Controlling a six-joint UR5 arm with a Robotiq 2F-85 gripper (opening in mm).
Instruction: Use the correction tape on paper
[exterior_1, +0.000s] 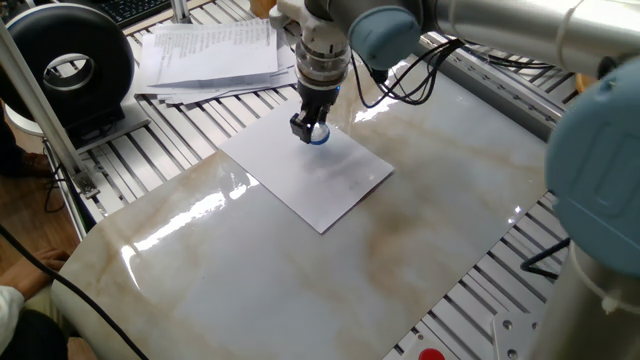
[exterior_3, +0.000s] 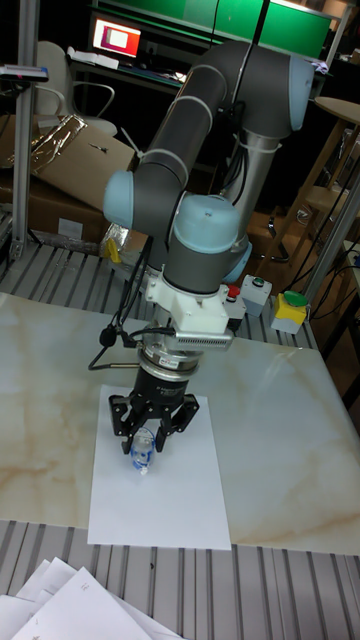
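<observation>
So the gripper (exterior_3: 150, 428) is pointing straight down over the paper (exterior_1: 305, 165), fingers pinched in on the correction tape (exterior_3: 141, 450), that little blue and clear dispenser, which sticks out below the fingertips with its lower end down at the sheet. Can't honestly tell if the tip is actually pressing on the paper or just a hair above it. In the fixed view you only get a bit of blue from the tape (exterior_1: 318, 137) peeking out under the gripper (exterior_1: 308, 128). The white sheet (exterior_3: 160, 480) lies flat on the marble-look table (exterior_1: 400, 230), and most of it spreads out ahead of and below the hand toward the front edge, the gripper being up near the sheet's far end. Off past the hand, beyond that end of the sheet, there's a stack of printed papers (exterior_1: 215, 50), well apart from the tape, and further out to that side a black round device (exterior_1: 70, 65) on the slatted frame
</observation>
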